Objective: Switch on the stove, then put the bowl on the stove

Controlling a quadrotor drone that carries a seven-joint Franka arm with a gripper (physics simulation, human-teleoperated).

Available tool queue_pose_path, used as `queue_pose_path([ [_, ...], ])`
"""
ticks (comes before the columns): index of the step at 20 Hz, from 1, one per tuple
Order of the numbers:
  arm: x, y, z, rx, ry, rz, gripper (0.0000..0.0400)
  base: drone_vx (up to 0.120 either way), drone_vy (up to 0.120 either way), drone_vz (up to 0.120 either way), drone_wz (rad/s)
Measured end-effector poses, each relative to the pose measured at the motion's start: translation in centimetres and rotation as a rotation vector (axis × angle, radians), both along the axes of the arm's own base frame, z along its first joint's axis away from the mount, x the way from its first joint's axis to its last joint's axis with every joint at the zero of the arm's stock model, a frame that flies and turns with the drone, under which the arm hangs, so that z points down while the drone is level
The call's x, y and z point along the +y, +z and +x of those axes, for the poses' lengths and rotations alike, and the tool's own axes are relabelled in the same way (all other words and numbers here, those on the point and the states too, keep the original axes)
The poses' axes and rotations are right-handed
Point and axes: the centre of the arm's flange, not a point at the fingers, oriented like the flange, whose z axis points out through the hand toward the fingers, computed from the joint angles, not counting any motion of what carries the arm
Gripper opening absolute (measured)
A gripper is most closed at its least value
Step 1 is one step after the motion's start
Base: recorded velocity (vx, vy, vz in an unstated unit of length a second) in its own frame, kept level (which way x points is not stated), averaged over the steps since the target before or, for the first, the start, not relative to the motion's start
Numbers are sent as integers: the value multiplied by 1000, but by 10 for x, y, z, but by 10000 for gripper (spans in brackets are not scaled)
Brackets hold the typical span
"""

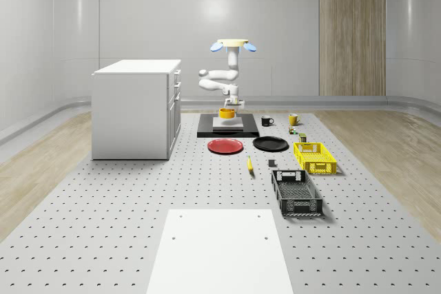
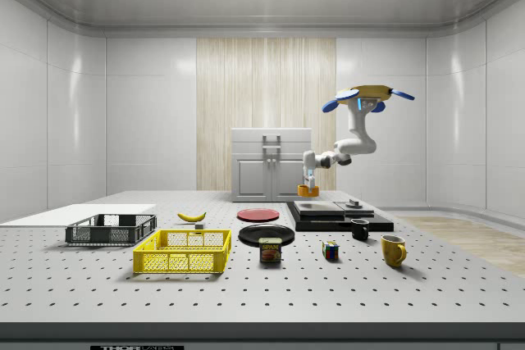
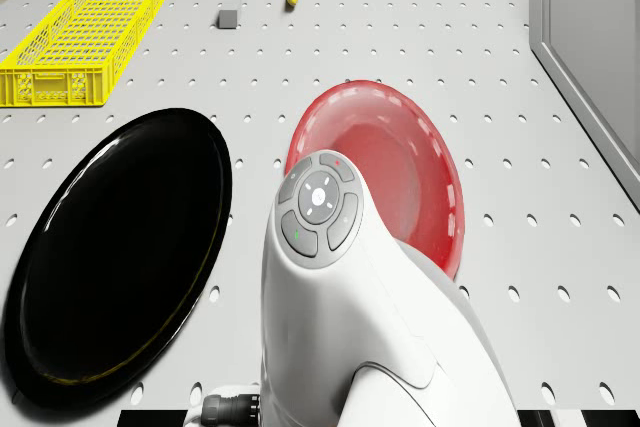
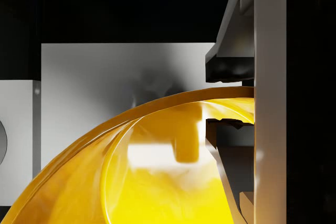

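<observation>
The yellow bowl [image 1: 227,112] hangs just above the pale plate of the stove [image 1: 228,127], pinched by its rim. In the wrist view one finger sits inside the bowl [image 4: 157,177] and the other outside, so the gripper [image 4: 231,98] is clamped on the wall of the bowl, not spread. From the side I see the bowl [image 2: 308,190] over the near end of the stove [image 2: 332,212], with the gripper [image 2: 309,182] pointing straight down and the arm bent back up to the drone [image 2: 367,96], which hovers above and slightly behind the stove.

My worry is the release. A rim pinch on one side lets the bowl tilt; if the fingers part while it is off level or not yet touching, it may rock and slide off the plate. Any drift of the drone would carry the bowl off the stove's centre too. Whether the stove is on, I cannot tell.

In front of the stove lie a red plate [image 1: 225,146] and a black plate [image 1: 270,144]; beyond them a yellow crate [image 1: 315,157]. A white cabinet [image 1: 136,108] stands beside the stove. The table [image 1: 103,211] is grey, dotted with holes, in a pale-walled room.
</observation>
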Motion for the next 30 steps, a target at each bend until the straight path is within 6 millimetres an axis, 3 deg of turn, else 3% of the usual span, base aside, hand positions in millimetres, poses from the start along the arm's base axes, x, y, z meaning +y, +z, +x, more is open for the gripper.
queue_pose_path([
  [22, 0, 53, 0, 0, 0, 0, 100, 0, 0, 0, 0],
  [23, 0, 54, 0, 0, 0, 0, 166, 0, 0, 0, 0],
  [25, 0, 56, 0, 0, 0, 0, 258, 0, 0, 0, 0],
  [27, 0, 54, 0, 0, 0, 0, 314, 0, 0, 0, 0],
  [30, 0, 46, 0, 0, 0, 0, 359, 0, 0, 0, 0],
])
